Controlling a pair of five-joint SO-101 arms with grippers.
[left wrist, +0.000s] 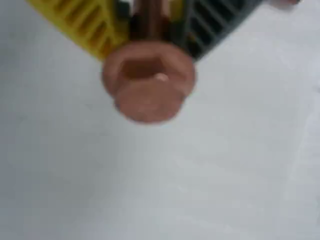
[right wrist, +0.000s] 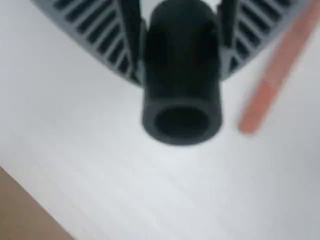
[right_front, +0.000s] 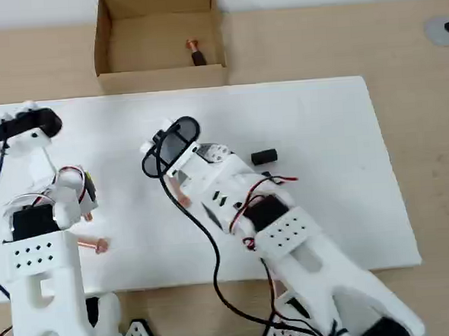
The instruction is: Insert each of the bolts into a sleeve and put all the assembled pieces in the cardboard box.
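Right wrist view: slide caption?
Right gripper shut on a black sleeve, open bore toward the camera, over the white mat, a copper bolt beside it.

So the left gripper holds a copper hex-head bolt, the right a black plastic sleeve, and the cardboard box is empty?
Not empty: the high view shows a copper bolt in a black sleeve inside the cardboard box. The rest holds.

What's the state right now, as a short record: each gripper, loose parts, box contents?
left gripper: shut on a bolt, head toward the wrist camera
right gripper: shut on a black sleeve, bore open
near held sleeve: bare bolt shaft, apart from it
loose sleeve: lying on the white mat
bolt beside left arm: loose on the mat, not the held one
cardboard box: one assembled piece inside
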